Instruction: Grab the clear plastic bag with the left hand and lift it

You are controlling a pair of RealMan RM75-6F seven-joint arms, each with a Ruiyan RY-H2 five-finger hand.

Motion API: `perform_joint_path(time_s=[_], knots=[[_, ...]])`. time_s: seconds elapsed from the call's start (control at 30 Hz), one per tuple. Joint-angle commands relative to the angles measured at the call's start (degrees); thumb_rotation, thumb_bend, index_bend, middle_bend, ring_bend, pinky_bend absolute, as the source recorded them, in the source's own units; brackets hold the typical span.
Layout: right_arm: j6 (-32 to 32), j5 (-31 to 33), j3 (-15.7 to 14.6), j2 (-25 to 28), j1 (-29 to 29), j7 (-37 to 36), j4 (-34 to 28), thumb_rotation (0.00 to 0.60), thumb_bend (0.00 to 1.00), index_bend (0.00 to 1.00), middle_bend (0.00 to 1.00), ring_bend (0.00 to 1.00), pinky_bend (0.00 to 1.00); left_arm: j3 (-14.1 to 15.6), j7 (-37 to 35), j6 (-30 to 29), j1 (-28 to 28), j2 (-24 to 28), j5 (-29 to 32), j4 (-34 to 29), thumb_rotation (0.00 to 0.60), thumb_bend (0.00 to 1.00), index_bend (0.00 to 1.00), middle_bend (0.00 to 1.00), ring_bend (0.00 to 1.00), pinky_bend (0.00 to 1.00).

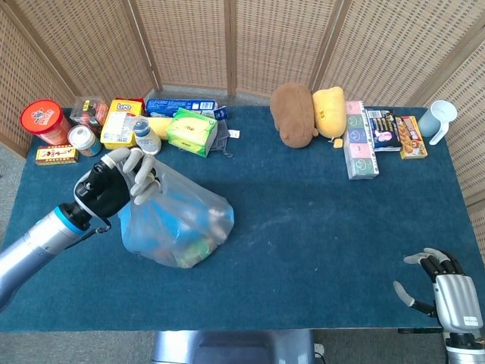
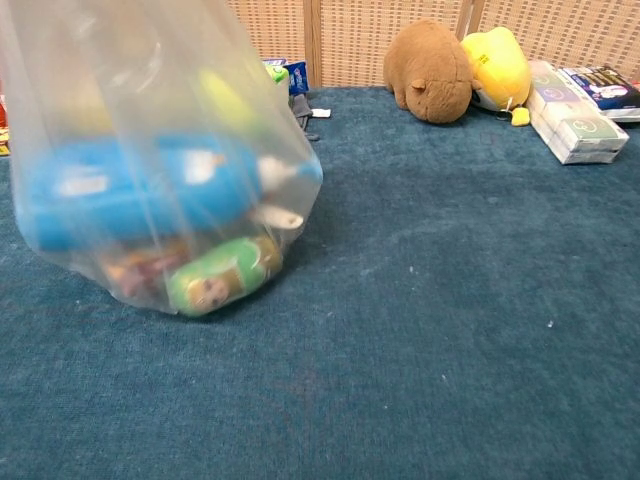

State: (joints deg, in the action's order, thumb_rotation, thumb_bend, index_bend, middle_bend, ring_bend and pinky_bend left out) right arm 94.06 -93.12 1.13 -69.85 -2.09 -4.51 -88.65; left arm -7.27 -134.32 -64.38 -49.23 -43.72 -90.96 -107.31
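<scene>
The clear plastic bag holds a blue package, a green item and other small goods. My left hand grips its gathered top at the left of the table, and the bag hangs stretched below the hand. In the chest view the clear plastic bag fills the left side with its bottom just off or barely on the cloth; the hand is out of that view. My right hand hovers over the table's front right corner with fingers spread and nothing in it.
Blue table cloth. Along the back edge stand a red tin, a yellow box, a green tissue pack, brown and yellow plush toys, boxed goods and a cup.
</scene>
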Motion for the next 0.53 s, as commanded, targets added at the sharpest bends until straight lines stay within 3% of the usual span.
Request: perform_joint_path(time_s=[0.03,0.27,0.53], knots=[[0.3,-0.1,0.1,0.0,-0.1,-0.1,0.0,0.121,0.33,0.38,0.39,0.25,0.18,-2.2,-0.5,0.9,-0.8,2.8,1.3,-2.2,0.307,0.64,0.67,0.65,0.74,0.75],[0.6,-0.2,0.0,0.0,-0.3,-0.3,0.0,0.12,0.33,0.38,0.4,0.25,0.18,-6.5,-0.1,3.9,-2.5,6.2,4.9,-4.5,0.307,0.64,0.67,0.65,0.74,0.75],[0.8,0.3,0.1,0.1,-0.6,-1.0,0.6,0.12,0.33,0.38,0.4,0.25,0.18,-9.7,1.0,8.0,-4.0,6.6,8.0,-5.1,0.309,0.64,0.67,0.65,0.74,0.75]])
